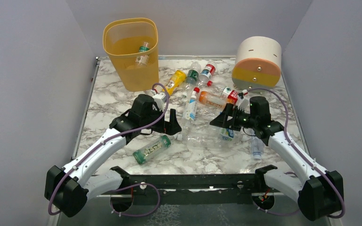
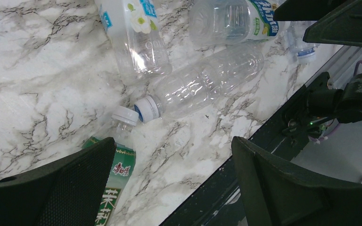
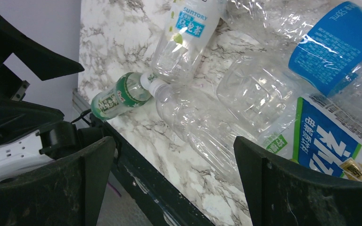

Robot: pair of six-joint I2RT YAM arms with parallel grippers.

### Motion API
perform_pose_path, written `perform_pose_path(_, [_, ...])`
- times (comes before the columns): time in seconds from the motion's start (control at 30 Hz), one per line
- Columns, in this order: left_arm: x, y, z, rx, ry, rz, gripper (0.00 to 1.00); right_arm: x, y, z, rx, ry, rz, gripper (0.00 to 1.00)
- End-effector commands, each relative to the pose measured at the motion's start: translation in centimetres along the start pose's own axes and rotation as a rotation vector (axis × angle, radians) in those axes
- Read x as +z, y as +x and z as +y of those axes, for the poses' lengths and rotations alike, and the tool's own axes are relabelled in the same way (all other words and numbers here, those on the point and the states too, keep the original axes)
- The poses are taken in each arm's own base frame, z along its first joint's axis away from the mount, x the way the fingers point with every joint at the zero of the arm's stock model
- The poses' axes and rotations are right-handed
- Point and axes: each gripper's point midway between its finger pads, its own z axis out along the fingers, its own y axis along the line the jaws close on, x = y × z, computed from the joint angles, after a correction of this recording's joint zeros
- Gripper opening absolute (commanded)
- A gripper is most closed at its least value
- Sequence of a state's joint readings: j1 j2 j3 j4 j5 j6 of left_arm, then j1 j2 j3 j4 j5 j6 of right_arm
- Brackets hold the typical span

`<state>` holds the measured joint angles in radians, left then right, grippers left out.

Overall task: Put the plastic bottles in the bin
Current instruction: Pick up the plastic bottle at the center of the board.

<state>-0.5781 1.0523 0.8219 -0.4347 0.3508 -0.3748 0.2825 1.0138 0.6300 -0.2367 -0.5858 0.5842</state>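
**Both jaws open above the bottle pile, one bottle in the bin**

Nearest the lens in the left wrist view, the left jaws stand wide apart and grip nothing, filling the lower corners. Between them, a green-labelled bottle [image 2: 118, 188] and a clear unlabelled bottle [image 2: 202, 87] lie with their caps just beside each other. The right jaws are likewise spread and empty at the bottom of the right wrist view. They hang over a bottle with a blue and green label [image 3: 325, 141].

From above, most of the plastic bottles [image 1: 202, 136] lie on their sides across the middle of the frame. Among them are a yellow bottle [image 1: 176, 80], an orange one [image 1: 213, 100] and a white one with a blue label [image 1: 191, 107]. A small clear bottle [image 1: 257, 147] sits at the right, beside the right arm.

One bottle [image 1: 143, 52] is inside the bin [image 1: 139, 75], which stands upright at the upper left. A round white and orange drum [image 1: 258, 61] stands at the upper right. All of it rests on the marble-patterned desk [image 1: 108, 103]
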Motion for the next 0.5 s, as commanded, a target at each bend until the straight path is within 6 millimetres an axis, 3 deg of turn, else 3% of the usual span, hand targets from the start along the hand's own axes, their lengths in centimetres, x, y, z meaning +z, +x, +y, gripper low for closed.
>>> perform_pose_path(0.0, [0.2,-0.6,-0.6,0.055,0.032,-0.014,0.99,-0.7,-1.4,2.2,-0.032,-0.044,-0.015,1.0])
perform_pose_path(0.2, [0.3,-1.0,-0.3,0.059,0.012,-0.022,0.99,-0.6,-2.9,2.2,-0.043,-0.014,-0.06,0.99])
perform_pose_path(0.47, [1.0,-2.5,-0.4,0.078,-0.004,-0.031,0.99,0.6,-5.1,-1.2,-0.062,0.195,-0.037,1.0])
